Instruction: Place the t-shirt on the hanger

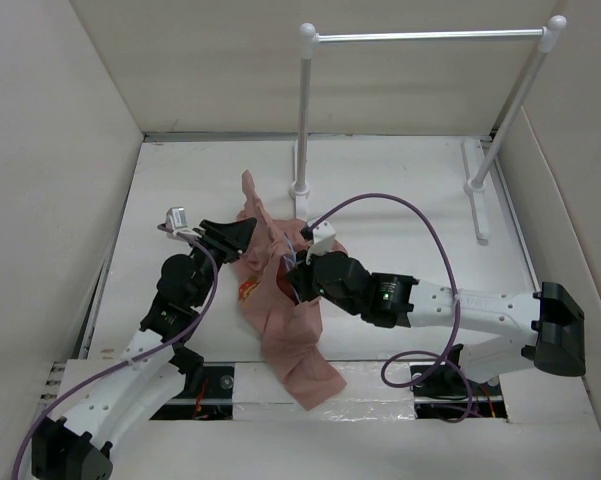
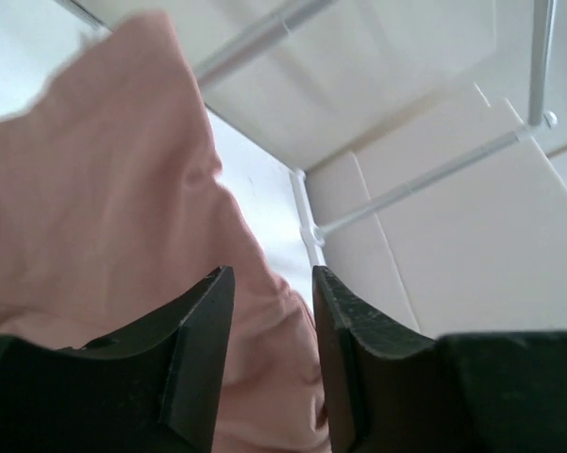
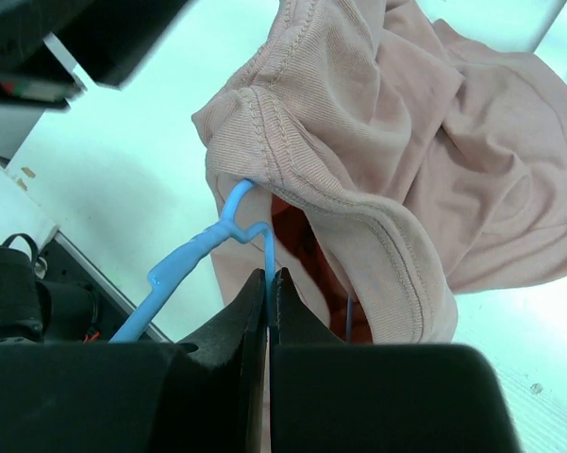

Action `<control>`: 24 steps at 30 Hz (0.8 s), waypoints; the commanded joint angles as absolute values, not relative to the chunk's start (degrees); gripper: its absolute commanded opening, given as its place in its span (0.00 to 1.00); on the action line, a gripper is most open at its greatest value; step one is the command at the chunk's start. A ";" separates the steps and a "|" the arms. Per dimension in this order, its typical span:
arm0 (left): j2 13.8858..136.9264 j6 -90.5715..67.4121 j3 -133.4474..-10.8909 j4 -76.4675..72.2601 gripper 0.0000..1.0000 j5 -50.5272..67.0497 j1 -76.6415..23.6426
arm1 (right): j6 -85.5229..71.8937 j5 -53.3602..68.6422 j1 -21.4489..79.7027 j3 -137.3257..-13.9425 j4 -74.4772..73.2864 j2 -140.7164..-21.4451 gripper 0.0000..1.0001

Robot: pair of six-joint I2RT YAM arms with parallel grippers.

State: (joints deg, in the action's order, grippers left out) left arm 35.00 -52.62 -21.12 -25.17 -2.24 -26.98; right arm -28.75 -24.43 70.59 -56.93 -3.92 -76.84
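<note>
We see a white-posted rack (image 1: 427, 36) with a metal rail standing on the white table (image 1: 180, 190). Behind the rack rises a plain beige wall (image 1: 200, 70).

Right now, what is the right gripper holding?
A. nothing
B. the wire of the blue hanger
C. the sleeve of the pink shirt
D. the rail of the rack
B: the right gripper is shut on the thin blue wire of the hanger, close to the collar of the shirt.
</note>
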 commanded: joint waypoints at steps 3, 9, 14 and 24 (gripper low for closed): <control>36.47 -47.21 -26.44 -26.54 0.33 -11.95 -26.29 | -29.18 -23.73 70.66 -56.69 -1.40 -74.18 0.00; 49.99 -43.51 -35.75 -25.48 0.55 -13.36 -21.45 | -29.53 -22.41 70.66 -54.32 -0.62 -72.69 0.00; 57.65 -43.15 -39.55 -26.36 0.60 -12.56 -20.65 | -29.97 -21.71 70.66 -53.70 -0.62 -71.72 0.00; 64.59 -41.66 -43.06 -28.74 0.51 -8.88 -20.04 | -29.71 -21.18 70.66 -53.00 -0.62 -71.45 0.00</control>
